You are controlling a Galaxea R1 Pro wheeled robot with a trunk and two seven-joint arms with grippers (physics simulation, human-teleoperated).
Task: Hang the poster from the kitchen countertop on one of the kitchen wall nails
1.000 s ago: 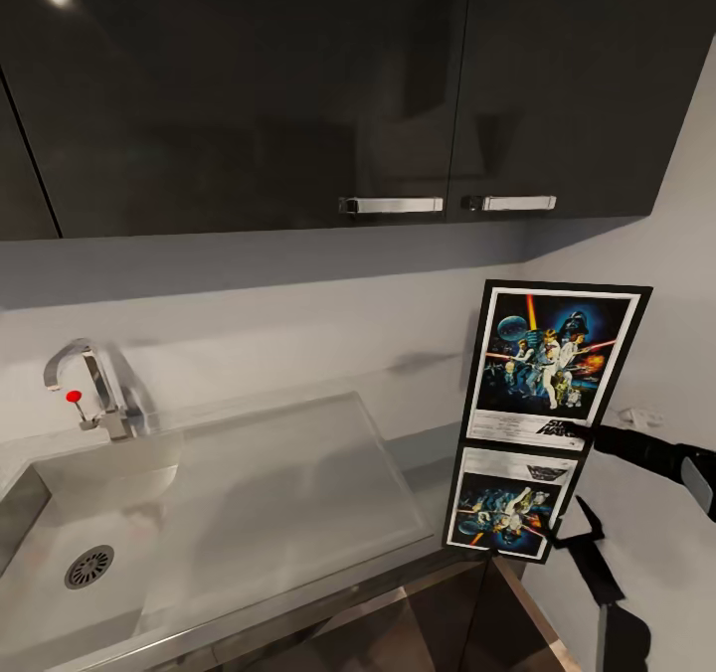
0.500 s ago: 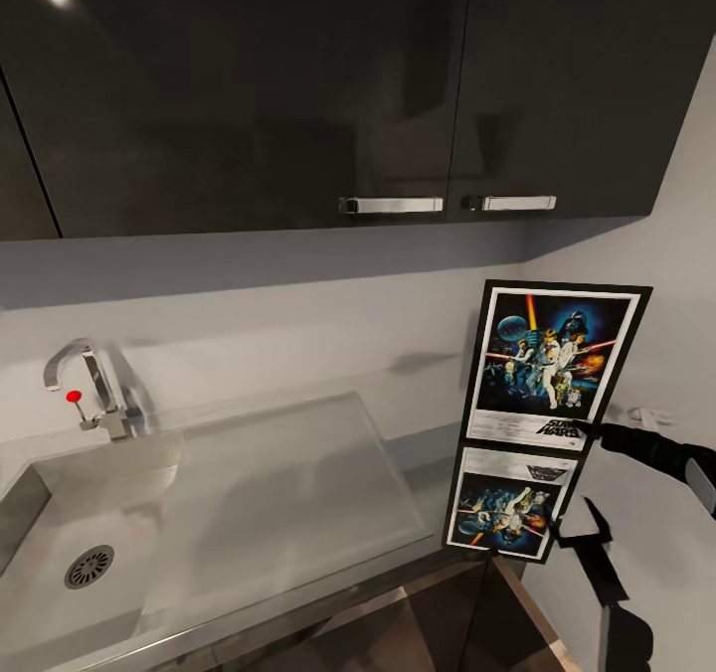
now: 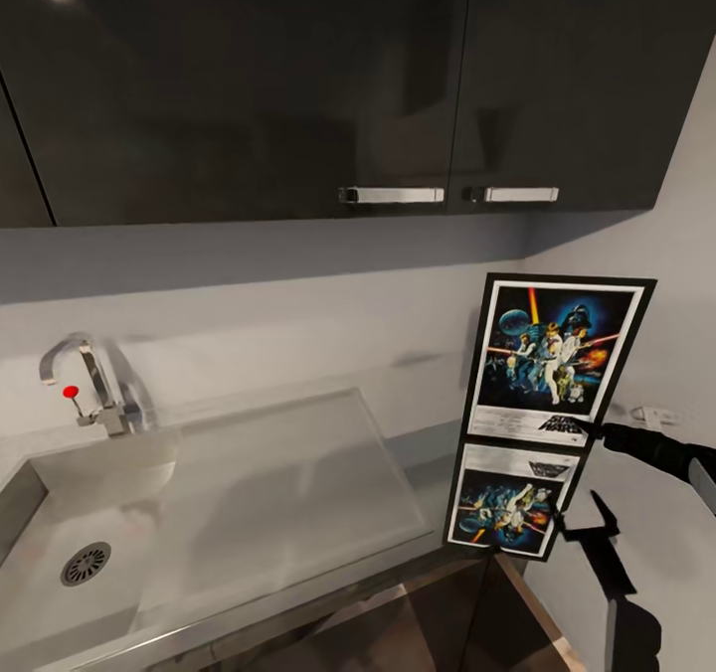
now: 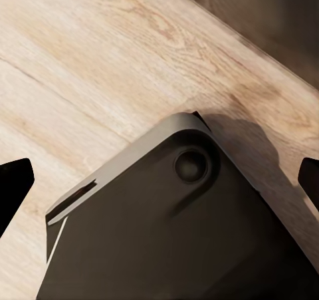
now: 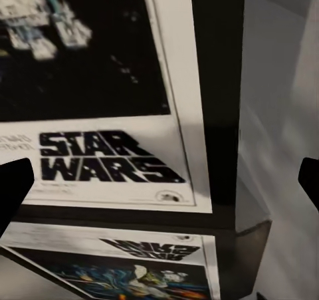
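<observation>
The upright, black-framed, colourful Star Wars poster (image 3: 555, 362) is stood on the grey steel countertop (image 3: 418, 473) against the wall, and the right gripper (image 5: 159, 180), fingers spread apart, is aimed at its lower corner, probably for grasping.

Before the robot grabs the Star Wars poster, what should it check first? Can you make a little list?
1. The poster stands upright on the kitchen countertop: ok.
2. Right pincer is at the poster's lower right corner: ok.
3. Right pincer is open, its fingertips wide apart in the right wrist view: ok.
4. Poster's edge is between the fingertips: cannot tell.
5. Left pincer is open and away over the wood floor: ok.
6. Nail spotted on the wall: cannot tell.
</observation>
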